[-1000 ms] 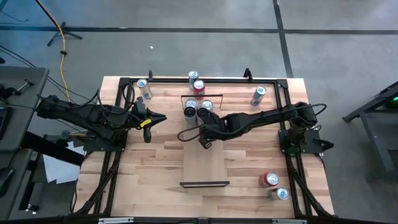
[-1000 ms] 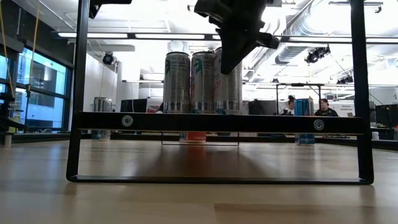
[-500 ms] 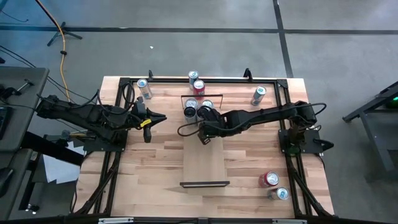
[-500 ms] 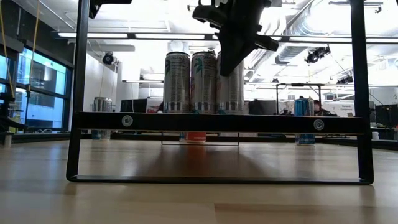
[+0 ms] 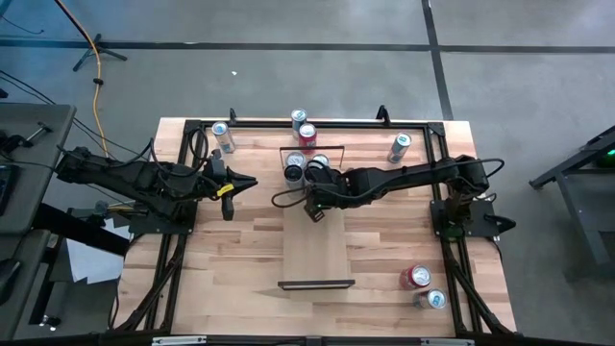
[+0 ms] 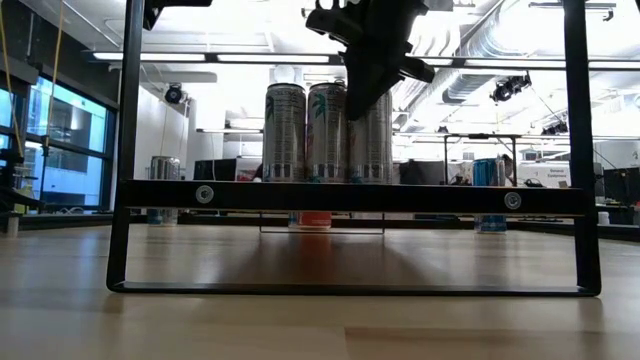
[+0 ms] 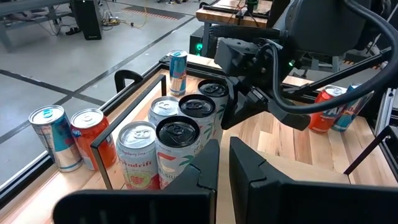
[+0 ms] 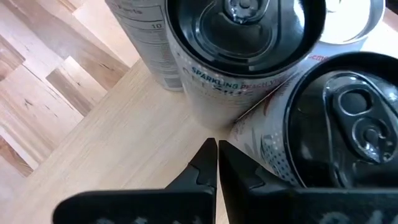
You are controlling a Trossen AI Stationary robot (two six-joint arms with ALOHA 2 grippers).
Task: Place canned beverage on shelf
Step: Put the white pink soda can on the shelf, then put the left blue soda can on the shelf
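Right gripper [image 5: 309, 207] hangs over the far half of the long narrow pale wooden shelf [image 5: 315, 252], just beside the cluster of tall silver beverage cans with dark lids [image 5: 306, 169] standing at the shelf's far end. Its two dark fingers [image 8: 214, 163] are pressed together with nothing between them; in the right wrist view their tips sit high above the plank, about level with the can tops. In the low view, the gripper [image 6: 357, 105] is in front of the upper part of the cans [image 6: 308, 132], which stand upright side by side behind the shelf's thin black metal rail [image 6: 355, 196].

Left gripper [image 5: 246, 183] waits over the butcher-block tabletop [image 5: 231, 259], left of the shelf and well apart from the cans. Jaws closed, empty; its fingers [image 7: 208, 163] point toward the can cluster [image 7: 180, 140].

Loose cans on the table: a red can [image 5: 307, 134] and a silver can [image 5: 298, 118] beyond the shelf's far end, a blue-and-silver can [image 5: 222, 136] at far left, another [image 5: 399, 147] at far right, and a red can [image 5: 416, 278] with a silver-blue one [image 5: 432, 299] at the near right corner.
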